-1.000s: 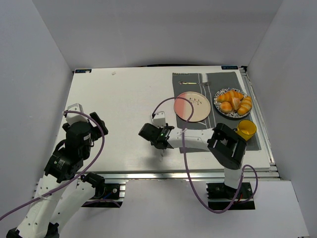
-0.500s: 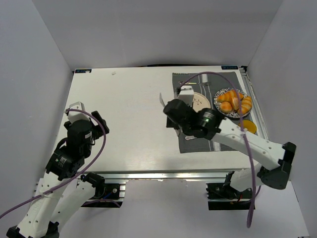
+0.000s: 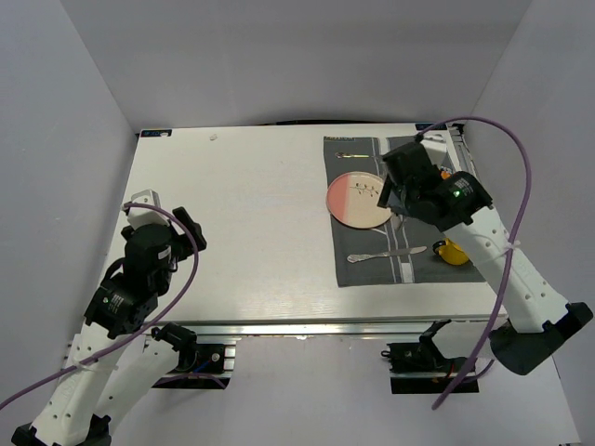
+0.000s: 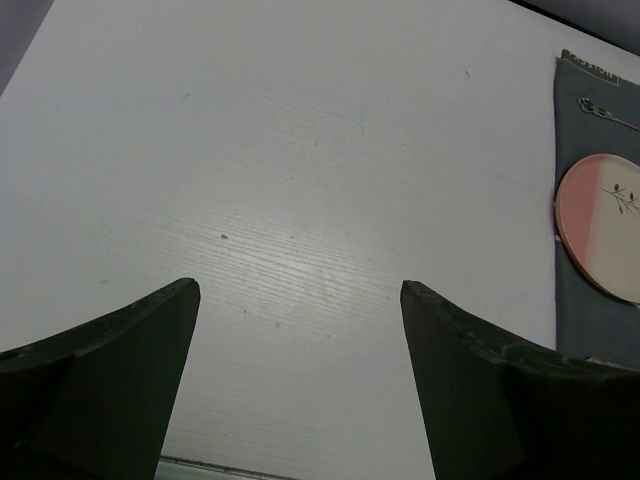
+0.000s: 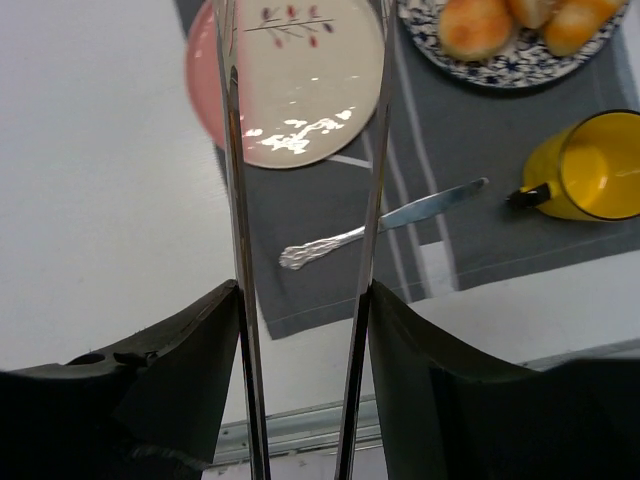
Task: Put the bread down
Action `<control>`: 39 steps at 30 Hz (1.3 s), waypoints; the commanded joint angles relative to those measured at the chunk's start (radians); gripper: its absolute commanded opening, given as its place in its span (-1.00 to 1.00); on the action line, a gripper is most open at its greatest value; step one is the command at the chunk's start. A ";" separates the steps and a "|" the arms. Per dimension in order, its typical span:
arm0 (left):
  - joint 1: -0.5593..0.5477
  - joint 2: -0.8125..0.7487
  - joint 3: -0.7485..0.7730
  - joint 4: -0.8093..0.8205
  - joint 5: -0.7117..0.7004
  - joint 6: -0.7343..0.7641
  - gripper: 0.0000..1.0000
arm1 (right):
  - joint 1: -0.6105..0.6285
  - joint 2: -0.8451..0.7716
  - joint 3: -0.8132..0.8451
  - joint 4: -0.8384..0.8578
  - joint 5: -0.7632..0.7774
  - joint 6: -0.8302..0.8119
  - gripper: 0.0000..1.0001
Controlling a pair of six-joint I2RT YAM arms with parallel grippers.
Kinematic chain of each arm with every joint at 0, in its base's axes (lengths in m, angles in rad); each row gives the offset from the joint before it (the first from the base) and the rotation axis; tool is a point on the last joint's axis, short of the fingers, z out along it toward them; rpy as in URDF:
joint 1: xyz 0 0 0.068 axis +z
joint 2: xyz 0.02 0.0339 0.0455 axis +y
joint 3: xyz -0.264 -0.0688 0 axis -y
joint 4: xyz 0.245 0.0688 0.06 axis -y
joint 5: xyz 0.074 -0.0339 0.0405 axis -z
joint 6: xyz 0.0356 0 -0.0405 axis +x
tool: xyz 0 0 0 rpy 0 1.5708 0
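Locate the bread at the top right of the right wrist view. It lies on the patterned plate, at the left of that plate's contents. Three golden pieces show on this plate, and the frame edge cuts all three. In the top view the right arm covers most of this plate.

Note the other containers. The pink plate sits just left of the patterned plate and shows a printed twig on its face. The yellow cup stands below the patterned plate; you cannot tell its contents.

Count two plates, one cup and one knife, all on one grey mat.

Check the right gripper: it holds metal tongs, whose two long thin arms stand apart with nothing between them, framing the pink plate. The right arm reaches from the lower right up over the mat.

Check the left gripper: its fingers are spread and grip nothing, above the white table. The left arm is folded at the lower left.
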 commanded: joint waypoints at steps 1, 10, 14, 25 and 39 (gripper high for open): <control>-0.005 0.000 0.046 0.002 0.015 0.009 0.85 | -0.121 0.003 0.051 -0.031 -0.071 -0.122 0.17; -0.004 0.002 0.048 -0.002 0.015 0.013 0.85 | -0.420 0.041 0.030 -0.014 -0.198 -0.328 0.21; -0.004 0.003 0.040 0.000 0.021 0.015 0.85 | -0.493 0.056 -0.009 0.030 -0.237 -0.385 0.23; -0.004 0.014 0.034 0.003 0.018 0.015 0.85 | -0.635 0.127 -0.133 0.206 -0.311 -0.491 0.21; -0.004 0.049 0.029 0.017 0.013 0.015 0.85 | -0.684 0.260 -0.156 0.305 -0.323 -0.521 0.02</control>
